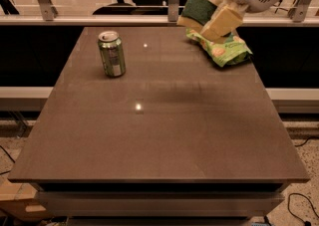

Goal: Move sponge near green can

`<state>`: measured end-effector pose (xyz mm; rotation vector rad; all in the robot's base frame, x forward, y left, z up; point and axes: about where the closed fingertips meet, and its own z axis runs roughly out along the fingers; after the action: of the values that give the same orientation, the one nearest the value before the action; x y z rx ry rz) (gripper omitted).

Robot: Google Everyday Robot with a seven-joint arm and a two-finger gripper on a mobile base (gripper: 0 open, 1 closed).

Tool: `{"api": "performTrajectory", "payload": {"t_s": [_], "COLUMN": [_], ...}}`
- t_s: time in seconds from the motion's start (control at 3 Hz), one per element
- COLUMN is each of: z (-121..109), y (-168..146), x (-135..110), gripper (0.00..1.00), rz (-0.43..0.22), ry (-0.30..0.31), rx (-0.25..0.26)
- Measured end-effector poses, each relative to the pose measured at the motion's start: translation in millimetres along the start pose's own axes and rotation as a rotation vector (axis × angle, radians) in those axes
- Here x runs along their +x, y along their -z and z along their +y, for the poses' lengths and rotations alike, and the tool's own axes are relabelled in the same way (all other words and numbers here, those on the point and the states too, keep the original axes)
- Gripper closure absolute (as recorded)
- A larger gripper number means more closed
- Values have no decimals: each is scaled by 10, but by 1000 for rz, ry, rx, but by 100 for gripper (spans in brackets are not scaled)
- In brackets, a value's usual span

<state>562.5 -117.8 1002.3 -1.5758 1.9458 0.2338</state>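
The hand (212, 21) sits up at the far right corner of the desk (159, 135). It looks clamped onto the right end of the sponge (195, 9), though only one pale finger really shows. The sponge hangs tilted, dark green scouring side up and yellow foam underneath, and seems to be well above the surface at the back edge. A crinkly green snack bag (225, 51) lies right below and beside it.

Handling-wise, the sponge is probably super light and squishy, so it will likely compress in the grip rather than slip. An end grip might let it droop or twist, so a hold across the middle would be steadier.

The green can (111, 54) stands upright well apart on the far left. It looks tippy, so the sponge should land beside it without bumping it.
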Motion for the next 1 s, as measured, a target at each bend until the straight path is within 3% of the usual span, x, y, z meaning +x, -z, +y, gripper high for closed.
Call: {"api": "performTrajectory", "payload": {"t_s": [1.0], "z": [188], "y": [-676], "x": [-182], "gripper": [100], "rz": [-5], "ry": [57], "rx": [-168]}}
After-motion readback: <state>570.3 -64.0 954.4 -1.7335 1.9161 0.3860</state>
